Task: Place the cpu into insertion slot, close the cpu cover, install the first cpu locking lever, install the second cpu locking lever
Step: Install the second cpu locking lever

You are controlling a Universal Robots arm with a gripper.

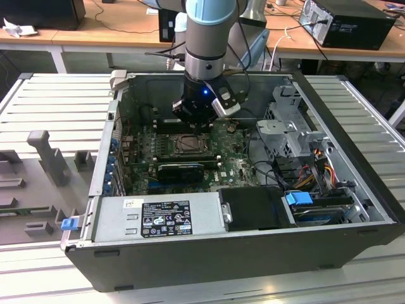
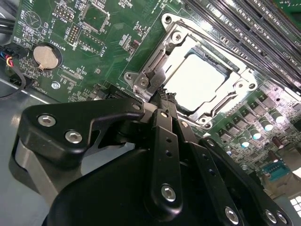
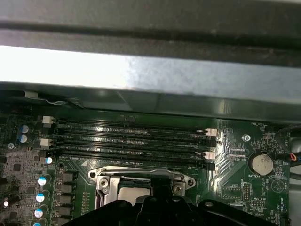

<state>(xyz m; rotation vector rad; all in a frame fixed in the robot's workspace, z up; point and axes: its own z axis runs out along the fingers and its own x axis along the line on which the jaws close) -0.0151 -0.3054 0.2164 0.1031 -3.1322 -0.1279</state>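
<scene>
While the black pincer (image 2: 163, 94) hovers, the cpu (image 2: 197, 80) gleams pale, flat, square.

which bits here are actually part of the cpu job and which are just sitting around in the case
Part of the job:
the cpu, seated in the insertion slot
the cpu cover, down around the chip
the gripper, at the socket's edge

Just lying about:
the memory slots
the coin battery
the black card beside the socket
the drive cage

Ribbed grey table (image 1: 50, 101) bears open computer case (image 1: 190, 253), perhaps grey fixtures (image 1: 47, 155)
</scene>
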